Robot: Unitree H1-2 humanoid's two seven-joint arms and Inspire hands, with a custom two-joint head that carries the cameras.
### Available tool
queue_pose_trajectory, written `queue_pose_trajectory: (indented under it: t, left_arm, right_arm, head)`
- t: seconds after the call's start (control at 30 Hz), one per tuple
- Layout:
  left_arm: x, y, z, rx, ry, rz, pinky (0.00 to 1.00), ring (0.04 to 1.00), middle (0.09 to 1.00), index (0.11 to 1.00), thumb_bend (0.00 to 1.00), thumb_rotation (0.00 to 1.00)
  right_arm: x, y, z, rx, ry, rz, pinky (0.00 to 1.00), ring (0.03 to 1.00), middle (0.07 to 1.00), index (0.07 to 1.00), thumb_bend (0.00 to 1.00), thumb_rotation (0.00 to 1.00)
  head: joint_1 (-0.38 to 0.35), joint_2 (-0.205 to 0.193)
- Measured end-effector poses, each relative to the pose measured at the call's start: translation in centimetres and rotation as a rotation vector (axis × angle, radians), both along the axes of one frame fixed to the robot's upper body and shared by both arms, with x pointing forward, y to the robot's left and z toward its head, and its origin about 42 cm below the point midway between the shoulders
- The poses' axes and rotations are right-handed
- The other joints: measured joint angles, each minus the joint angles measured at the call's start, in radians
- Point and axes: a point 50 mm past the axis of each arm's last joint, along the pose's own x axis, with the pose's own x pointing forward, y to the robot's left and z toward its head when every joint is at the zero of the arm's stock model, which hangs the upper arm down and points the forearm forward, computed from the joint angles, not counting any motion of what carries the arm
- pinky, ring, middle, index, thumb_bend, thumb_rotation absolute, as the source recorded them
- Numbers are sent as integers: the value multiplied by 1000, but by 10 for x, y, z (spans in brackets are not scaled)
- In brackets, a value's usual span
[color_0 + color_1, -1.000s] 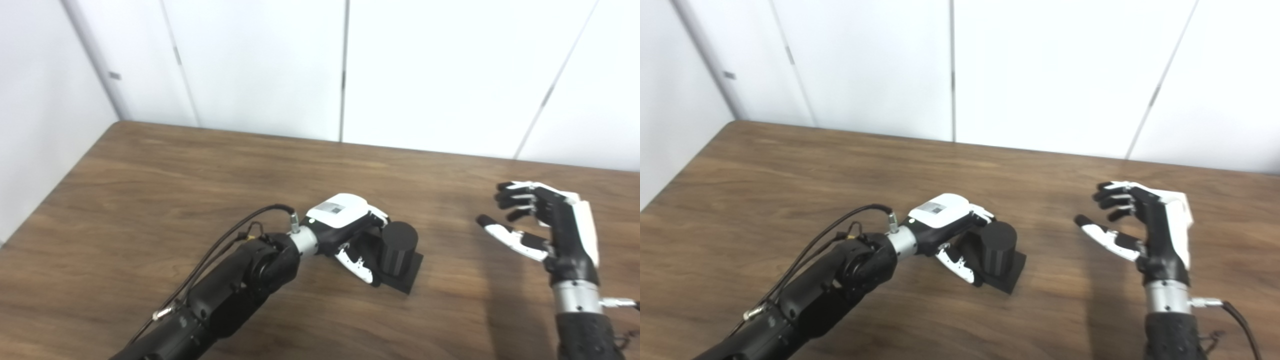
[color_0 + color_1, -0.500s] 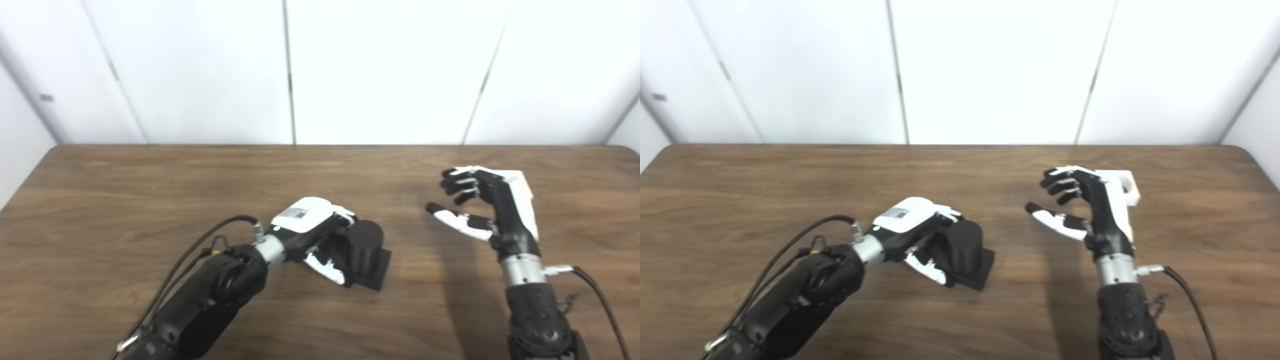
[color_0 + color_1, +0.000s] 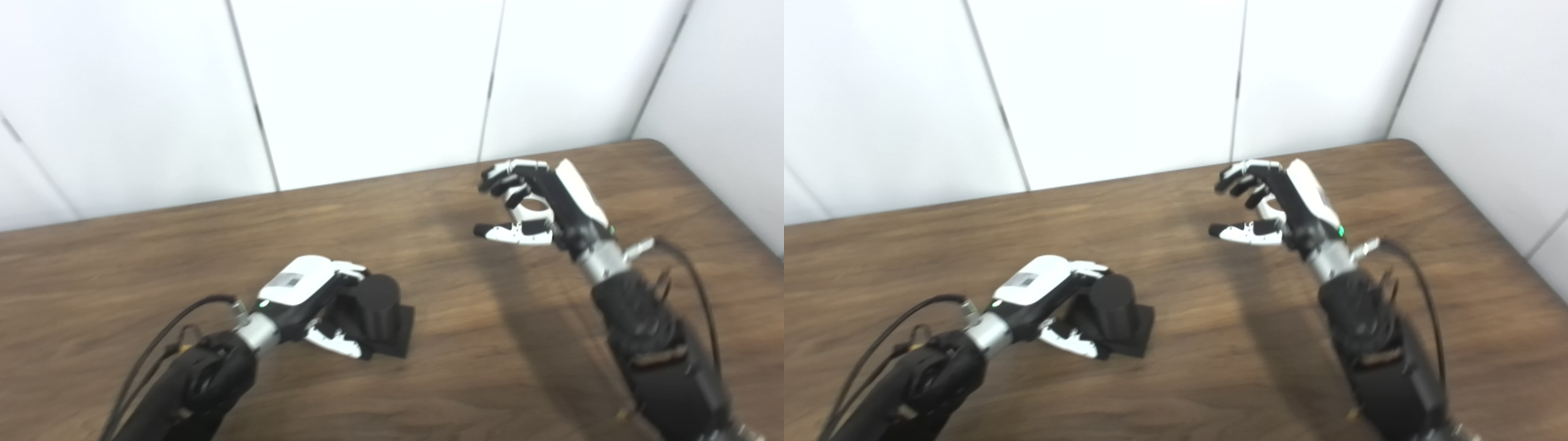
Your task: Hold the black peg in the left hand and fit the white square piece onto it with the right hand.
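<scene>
The black peg (image 3: 378,304), a short cylinder on a square black base, stands on the wooden table (image 3: 153,257) left of centre. My left hand (image 3: 309,293) is wrapped around it, fingers behind and thumb in front. My right hand (image 3: 539,199) hovers at the far right of the table, fingers curled but apart from the thumb. A small part of the white square piece (image 3: 531,212), with its round hole, shows between those fingers and the thumb. The hand hides the rest of the piece. I cannot tell whether the hand touches it.
The table's rounded right corner (image 3: 658,147) and right edge lie close behind my right hand, with white wall panels beyond. Bare wood (image 3: 465,306) separates the peg from my right hand. Black cables trail along both forearms.
The camera has swung right, shifting the whole picture. My right hand has come over the white piece, which earlier lay behind the hand's back. My left hand stays around the peg.
</scene>
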Motion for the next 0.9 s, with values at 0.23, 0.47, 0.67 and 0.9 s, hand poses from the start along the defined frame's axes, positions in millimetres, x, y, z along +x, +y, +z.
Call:
queue_pose_trajectory:
  t: [0.23, 0.47, 0.67, 0.9]
  left_arm:
    - [1, 5, -2, -11, -1, -7, 832, 864, 848, 489, 524, 58]
    - [-2, 8, -5, -28, 0, -9, 859, 866, 847, 489, 523, 56]
    - [-3, 11, -6, -34, 4, -9, 847, 853, 847, 489, 523, 56]
    - [-5, 12, -8, -43, -1, -4, 848, 850, 844, 488, 524, 57]
  right_arm:
    - [18, -22, 34, -253, 202, 6, 644, 813, 861, 819, 812, 78]
    - [50, -36, 50, -545, 333, -31, 759, 913, 942, 887, 878, 170]
    - [78, -45, 60, -706, 453, -89, 799, 947, 970, 912, 910, 162]
    - [99, -50, 48, -771, 532, -144, 783, 929, 960, 916, 908, 139]
  head:
    - [-40, -35]
    - [-66, -48]
    - [-57, -51]
    - [-57, -52]
